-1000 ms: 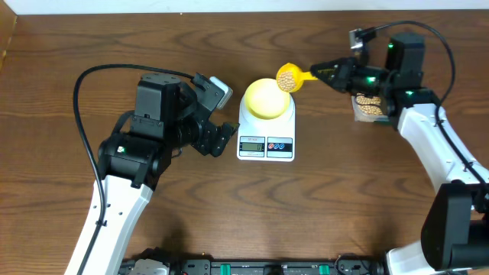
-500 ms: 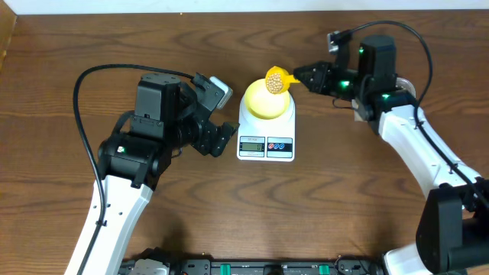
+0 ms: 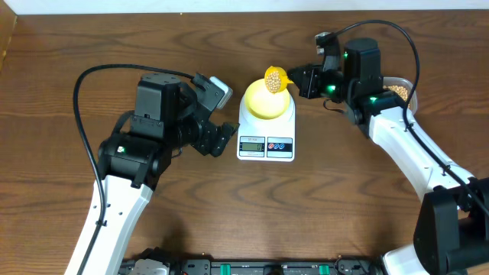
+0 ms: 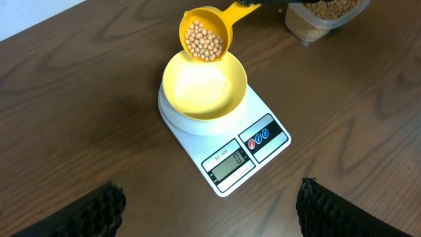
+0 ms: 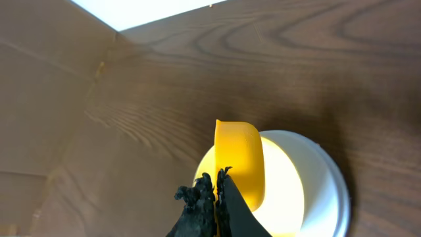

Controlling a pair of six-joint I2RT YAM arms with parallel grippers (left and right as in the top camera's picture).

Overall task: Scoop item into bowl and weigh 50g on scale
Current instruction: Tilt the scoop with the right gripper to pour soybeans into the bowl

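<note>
Tan beans [image 4: 205, 41] in yellow scoop [image 4: 235, 9], over pale yellow bowl [image 4: 197, 113], bowl upright on white scale [image 4: 230, 162]

The room light is even and rather bright and falls from above; the arms throw only soft shadows on the worktop [image 3: 61, 198]. In the left wrist view the inside of the bowl [image 4: 204, 85] is almost washed out. The left pincer [image 4: 210, 210] has its fingers [image 4: 92, 210] dark and out of focus. In the right wrist view a white strip [image 5: 145, 8] at the top is burnt out, and the wood grain is blurred.
</note>
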